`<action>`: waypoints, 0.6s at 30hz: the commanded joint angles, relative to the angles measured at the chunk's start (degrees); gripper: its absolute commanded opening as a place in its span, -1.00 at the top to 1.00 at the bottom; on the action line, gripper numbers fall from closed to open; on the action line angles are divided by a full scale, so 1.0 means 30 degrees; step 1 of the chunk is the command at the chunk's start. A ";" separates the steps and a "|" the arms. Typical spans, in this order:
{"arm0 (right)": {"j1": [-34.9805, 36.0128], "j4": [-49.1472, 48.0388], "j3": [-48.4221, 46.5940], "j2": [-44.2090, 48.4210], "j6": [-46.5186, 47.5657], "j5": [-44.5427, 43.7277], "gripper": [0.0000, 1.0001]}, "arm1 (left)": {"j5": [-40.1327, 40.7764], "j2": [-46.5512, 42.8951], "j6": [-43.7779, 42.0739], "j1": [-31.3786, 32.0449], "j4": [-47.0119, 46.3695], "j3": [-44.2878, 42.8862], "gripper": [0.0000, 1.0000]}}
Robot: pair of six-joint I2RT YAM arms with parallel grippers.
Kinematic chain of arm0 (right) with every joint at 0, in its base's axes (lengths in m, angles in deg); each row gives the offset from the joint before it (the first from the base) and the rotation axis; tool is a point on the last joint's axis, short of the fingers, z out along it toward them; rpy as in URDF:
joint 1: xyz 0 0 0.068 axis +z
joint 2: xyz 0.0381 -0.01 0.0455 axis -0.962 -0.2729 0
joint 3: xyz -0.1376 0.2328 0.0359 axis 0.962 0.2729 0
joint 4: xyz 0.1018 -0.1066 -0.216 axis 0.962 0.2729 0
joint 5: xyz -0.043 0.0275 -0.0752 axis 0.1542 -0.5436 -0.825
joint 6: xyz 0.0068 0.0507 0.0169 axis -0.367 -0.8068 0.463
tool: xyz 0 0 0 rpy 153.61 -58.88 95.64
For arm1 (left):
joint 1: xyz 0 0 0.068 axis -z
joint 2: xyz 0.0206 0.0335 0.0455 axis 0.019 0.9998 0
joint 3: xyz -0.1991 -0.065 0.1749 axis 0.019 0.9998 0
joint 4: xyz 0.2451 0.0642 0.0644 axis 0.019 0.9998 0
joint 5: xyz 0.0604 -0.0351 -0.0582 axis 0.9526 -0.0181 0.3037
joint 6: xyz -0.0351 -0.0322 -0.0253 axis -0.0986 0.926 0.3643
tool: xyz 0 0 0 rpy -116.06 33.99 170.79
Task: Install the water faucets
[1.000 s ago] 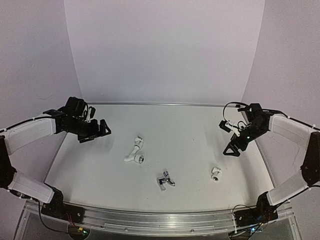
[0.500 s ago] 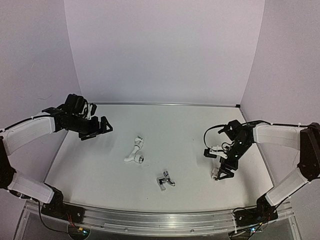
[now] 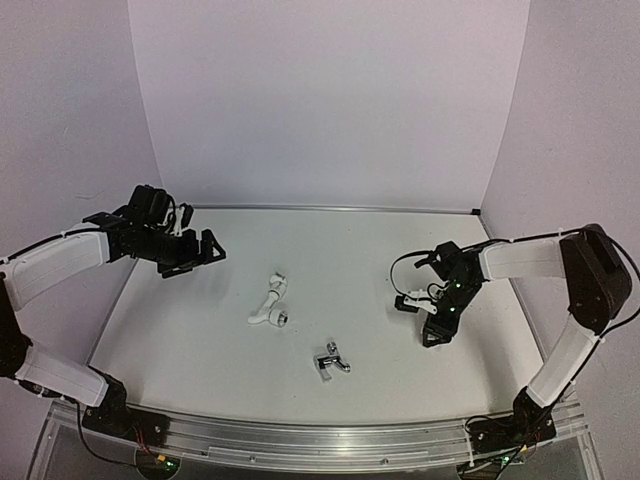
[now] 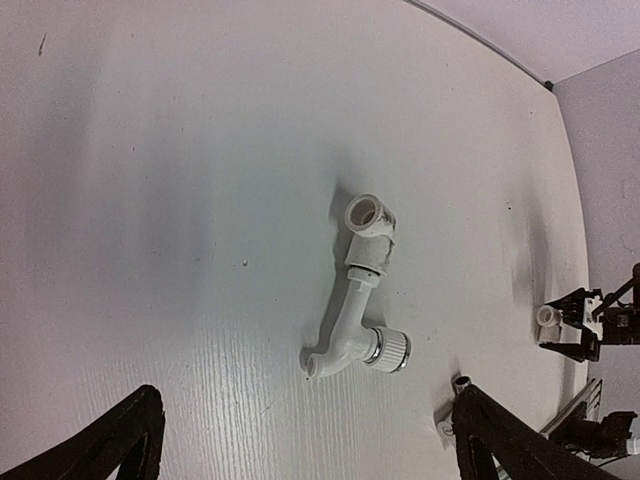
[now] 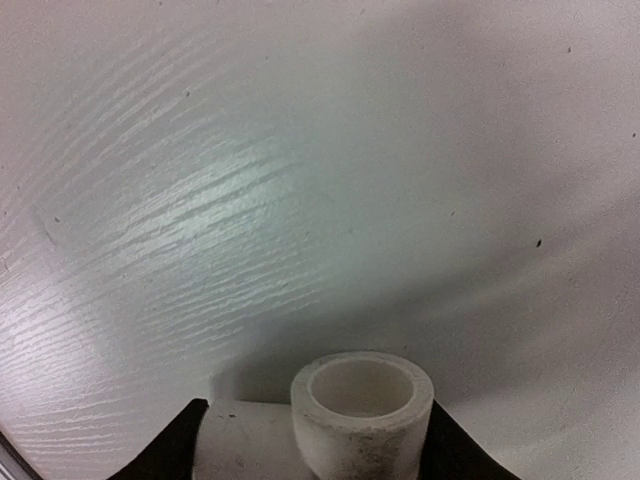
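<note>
A white plastic faucet point(image 3: 268, 308) with a ribbed knob lies at the table's middle left; the left wrist view shows it point(image 4: 352, 320) ahead of the fingers. A small chrome faucet point(image 3: 331, 362) lies nearer the front, and its tip peeks out point(image 4: 458, 383) beside my left gripper's right finger. My left gripper point(image 3: 195, 252) hovers open and empty at the far left. My right gripper point(image 3: 432, 335) is down on the table at the right, its fingers pressed against both sides of a white elbow fitting point(image 5: 362, 410), which the gripper hides in the top view.
The white table point(image 3: 340, 250) is bounded by purple walls at the back and sides. A metal rail point(image 3: 320, 440) runs along the near edge. Cables hang off the right wrist point(image 3: 410, 300).
My right arm swung in from the far right, came down onto the white elbow fitting and closed round it. My left gripper stayed about where it was.
</note>
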 commanded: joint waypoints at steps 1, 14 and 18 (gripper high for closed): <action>0.0087 -0.0396 -0.1343 -0.0141 -0.0119 -0.0289 -0.11 | -0.1000 -0.0099 0.0088 0.0093 -0.0696 -0.1099 -1.00; 0.2438 -0.0288 -0.9021 0.2175 -0.1191 0.2121 0.00 | -0.8684 0.1465 0.4565 0.0363 -0.8006 -0.1953 -0.89; 0.3980 -0.0694 -1.0898 0.2205 -0.2034 0.2309 -0.01 | -0.8970 0.2426 0.5677 0.1532 -1.0683 -0.2411 -0.87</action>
